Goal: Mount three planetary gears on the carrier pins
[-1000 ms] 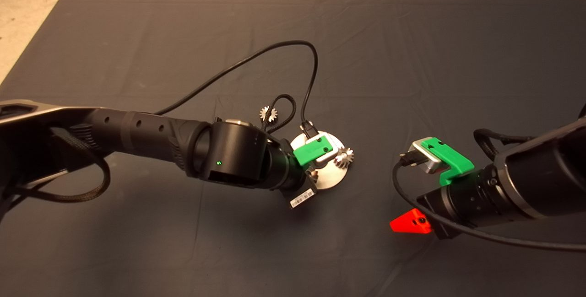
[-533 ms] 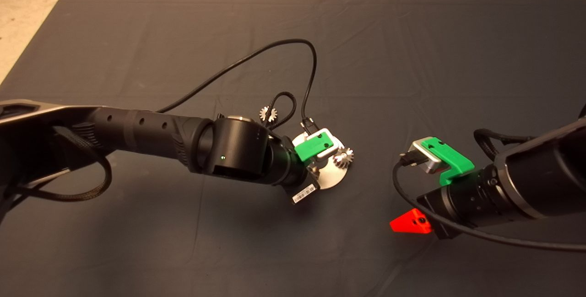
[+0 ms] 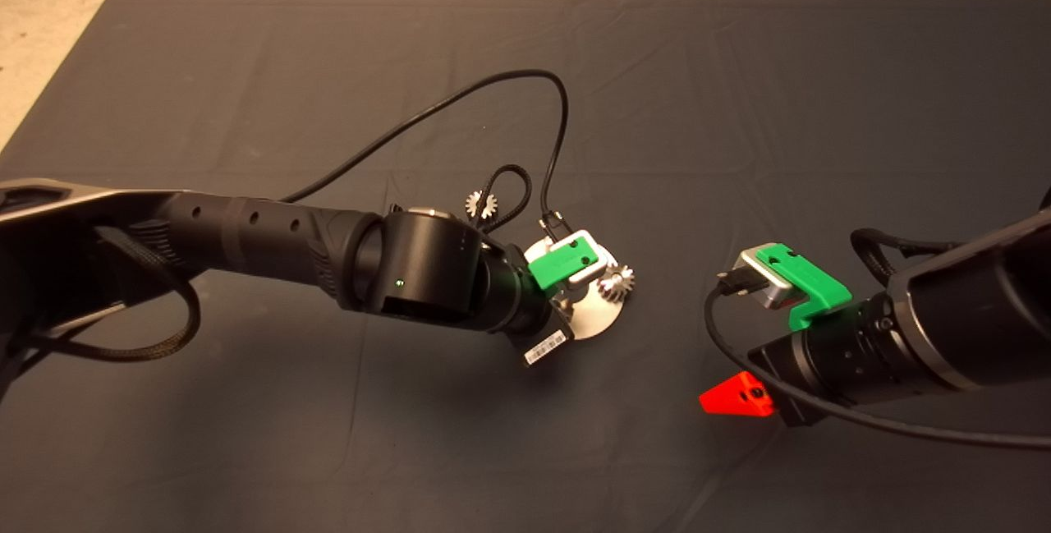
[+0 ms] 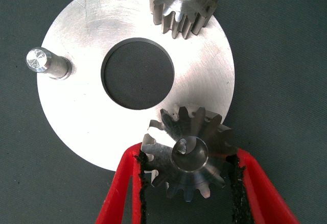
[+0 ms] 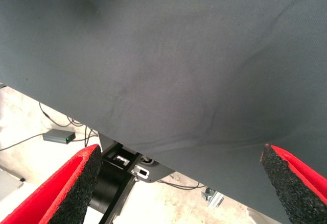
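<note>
Head view: the left arm reaches in from the left across the bench's dark mat [image 3: 246, 402], its wrist bent down so the left claw [image 3: 566, 291] sits over the round silver plate [image 3: 595, 321] near the mat's middle. One planetary gear [image 3: 617, 282] shows on the plate's right edge, just beside that claw; a loose gear [image 3: 481, 204] lies on the mat behind the arm, apart from the plate. The right arm waits at the right edge, the right claw [image 3: 737, 402] raised over bare mat, well apart from the plate.

Left wrist view: the left claw [image 4: 189, 183] is clamped on a gear [image 4: 186, 157], pads pressing its teeth on both sides, held at the plate's rim. A second gear [image 4: 184, 2] is seated on a pin. One bare carrier pin [image 4: 46, 63] stands upright.

Right wrist view: the right claw [image 5: 179, 183] has its fingers spread wide over mat [image 5: 168, 55], gripping nothing.
</note>
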Robot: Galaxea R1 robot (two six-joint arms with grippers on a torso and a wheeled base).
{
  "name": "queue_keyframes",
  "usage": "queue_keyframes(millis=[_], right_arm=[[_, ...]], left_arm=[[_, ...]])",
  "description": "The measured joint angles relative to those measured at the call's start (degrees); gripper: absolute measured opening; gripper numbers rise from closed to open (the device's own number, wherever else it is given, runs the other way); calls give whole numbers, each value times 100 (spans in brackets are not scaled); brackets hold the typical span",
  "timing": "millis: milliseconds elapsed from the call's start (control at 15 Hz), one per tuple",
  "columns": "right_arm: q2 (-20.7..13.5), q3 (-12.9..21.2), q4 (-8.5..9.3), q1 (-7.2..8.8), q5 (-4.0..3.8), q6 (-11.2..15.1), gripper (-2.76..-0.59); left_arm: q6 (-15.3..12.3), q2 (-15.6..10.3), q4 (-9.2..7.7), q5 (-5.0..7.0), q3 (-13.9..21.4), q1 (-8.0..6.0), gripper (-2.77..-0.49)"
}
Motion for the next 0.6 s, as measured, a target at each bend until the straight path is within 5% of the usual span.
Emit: queue_keyframes(millis=[600], right_arm=[[0,-5,0,-2,0,-1,-102]], left_arm=[[-111,-15,-2,-3,91,2,-249]])
